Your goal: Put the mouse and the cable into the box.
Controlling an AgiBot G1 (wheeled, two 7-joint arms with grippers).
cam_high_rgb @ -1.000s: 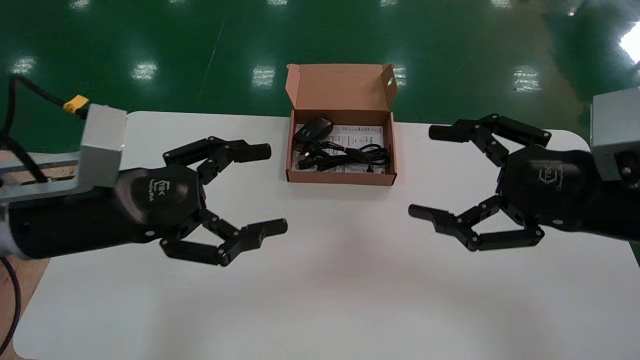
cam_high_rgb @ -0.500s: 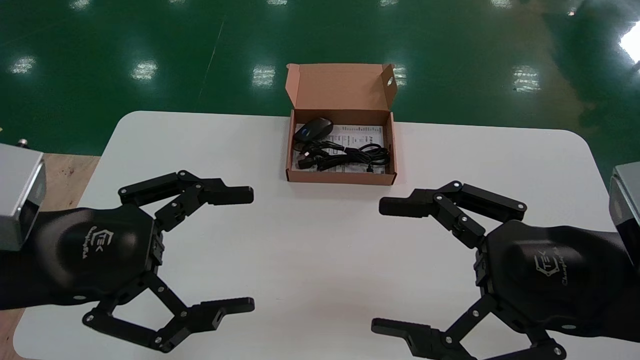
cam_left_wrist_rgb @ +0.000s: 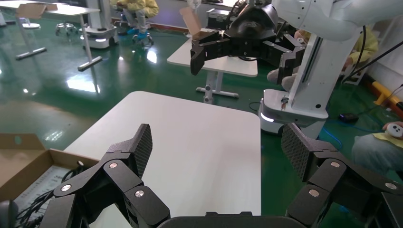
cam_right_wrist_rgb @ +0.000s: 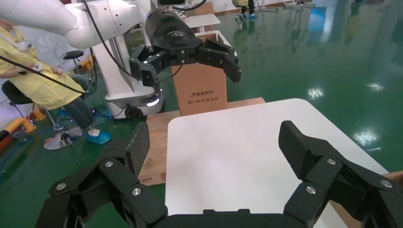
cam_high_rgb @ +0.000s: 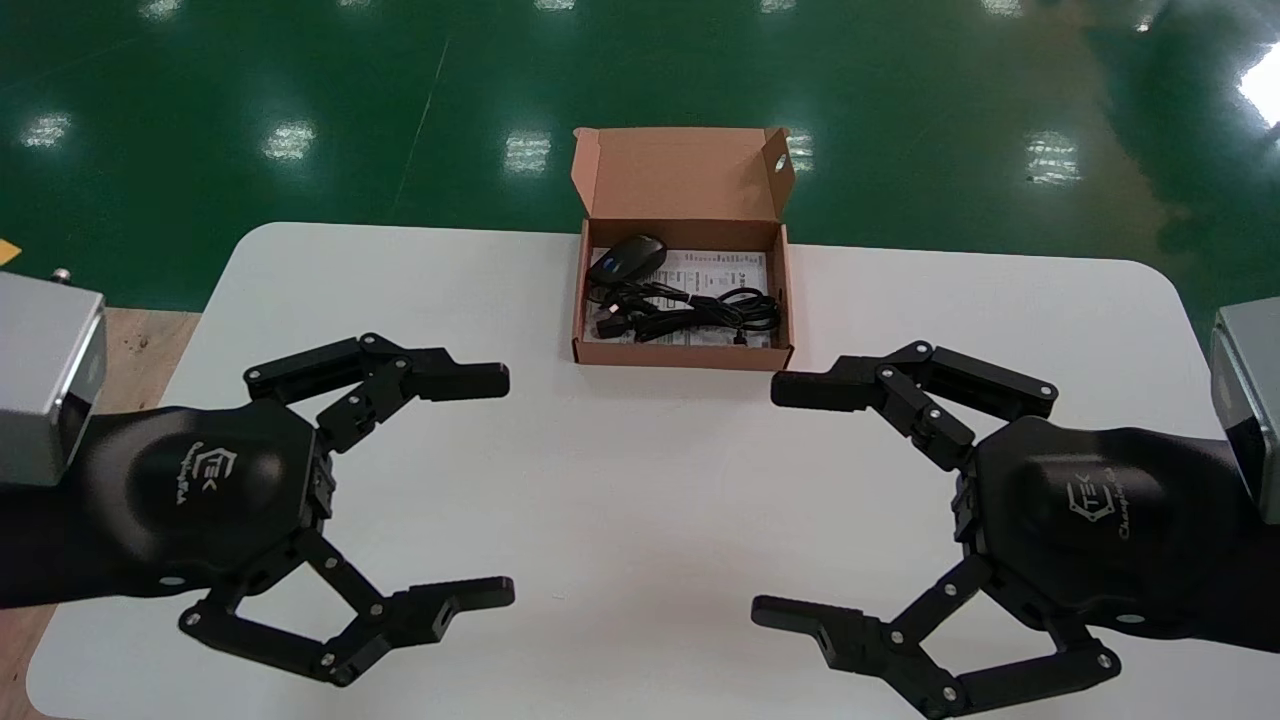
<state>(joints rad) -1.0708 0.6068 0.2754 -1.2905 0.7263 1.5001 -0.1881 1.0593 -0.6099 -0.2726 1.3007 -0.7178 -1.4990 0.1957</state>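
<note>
An open cardboard box (cam_high_rgb: 581, 345) stands at the far middle of the white table (cam_high_rgb: 640, 500), lid flap up. Inside it lie a black mouse (cam_high_rgb: 627, 259) at the far left corner and a coiled black cable (cam_high_rgb: 690, 310) on a printed sheet. My left gripper (cam_high_rgb: 495, 485) hovers open over the near left of the table, nothing between its fingers. My right gripper (cam_high_rgb: 790, 500) hovers open over the near right, also holding nothing. In the left wrist view the box corner (cam_left_wrist_rgb: 28, 164) shows beside the left gripper (cam_left_wrist_rgb: 216, 142). The right gripper (cam_right_wrist_rgb: 214, 140) faces bare table in the right wrist view.
Green floor surrounds the table. A wooden pallet (cam_right_wrist_rgb: 154, 147) with a carton (cam_right_wrist_rgb: 199, 90) lies beyond the table's left end. The table's edges are close to both arms.
Both arms drew back from beside the box toward the near edge of the table, then sank slightly in the last half second. Both grippers stayed open. Mouse and cable have not moved.
</note>
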